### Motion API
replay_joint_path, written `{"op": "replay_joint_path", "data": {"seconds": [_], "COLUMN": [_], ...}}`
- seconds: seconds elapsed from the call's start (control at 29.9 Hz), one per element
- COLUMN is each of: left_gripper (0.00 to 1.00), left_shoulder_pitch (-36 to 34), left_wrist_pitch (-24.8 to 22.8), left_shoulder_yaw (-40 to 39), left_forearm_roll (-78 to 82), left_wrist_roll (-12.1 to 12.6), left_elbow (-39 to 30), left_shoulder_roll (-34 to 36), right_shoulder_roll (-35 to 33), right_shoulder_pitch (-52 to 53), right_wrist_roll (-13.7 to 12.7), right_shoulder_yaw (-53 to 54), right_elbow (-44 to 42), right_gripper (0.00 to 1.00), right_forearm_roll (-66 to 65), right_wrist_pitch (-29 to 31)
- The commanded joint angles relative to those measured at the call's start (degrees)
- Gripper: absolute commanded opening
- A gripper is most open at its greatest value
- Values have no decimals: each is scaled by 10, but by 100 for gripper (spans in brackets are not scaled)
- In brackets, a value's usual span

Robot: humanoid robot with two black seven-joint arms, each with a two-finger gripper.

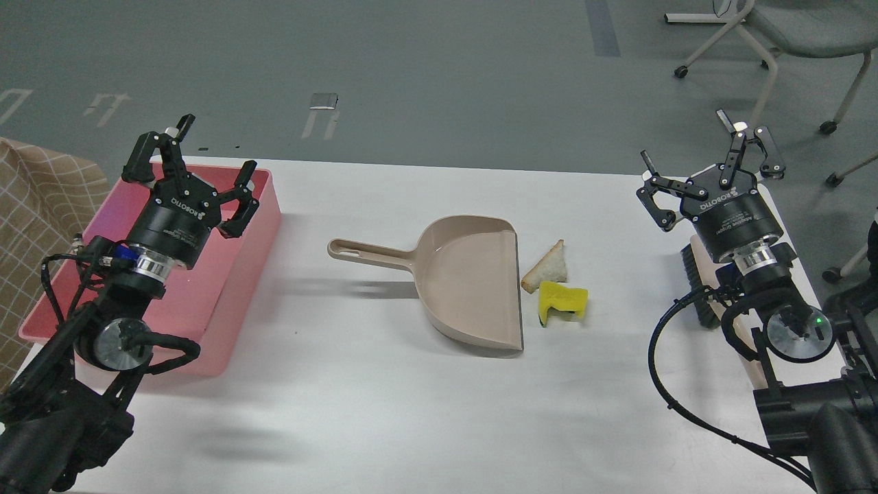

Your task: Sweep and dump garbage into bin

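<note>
Left gripper (195,161) open over pink bin (264,206) at 9 o'clock; right gripper (706,154) open, empty, 3 o'clock. Bread slice (549,267) & yellow sponge (564,302) touching on counter (384,412), just beside dustpan (466,281) lip.

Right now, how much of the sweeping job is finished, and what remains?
Nothing looks done yet. The bread slice and the yellow sponge chunk lie on the table beside the open edge of the dustpan, not in it. The left gripper and the right gripper are open and hold nothing. Left: sweeping both pieces into the dustpan and dumping them into the pink bin.
</note>
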Motion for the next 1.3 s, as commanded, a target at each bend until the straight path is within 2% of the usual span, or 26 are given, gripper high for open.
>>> {"op": "replay_joint_path", "data": {"seconds": [0.0, 1.27], "left_gripper": [98, 98], "left_shoulder_pitch": [-1, 0], "left_wrist_pitch": [0, -1], "left_shoulder_yaw": [0, 0], "left_forearm_roll": [0, 0], "left_wrist_roll": [0, -1], "left_elbow": [0, -3], "left_shoulder_roll": [0, -2], "right_shoulder_roll": [0, -1], "right_shoulder_pitch": [1, 2], "right_wrist_roll": [0, 0], "right_shoulder_yaw": [-1, -1], "right_elbow": [0, 0], "right_gripper": [100, 100], "right_forearm_roll": [0, 0], "right_wrist_pitch": [0, 0]}}
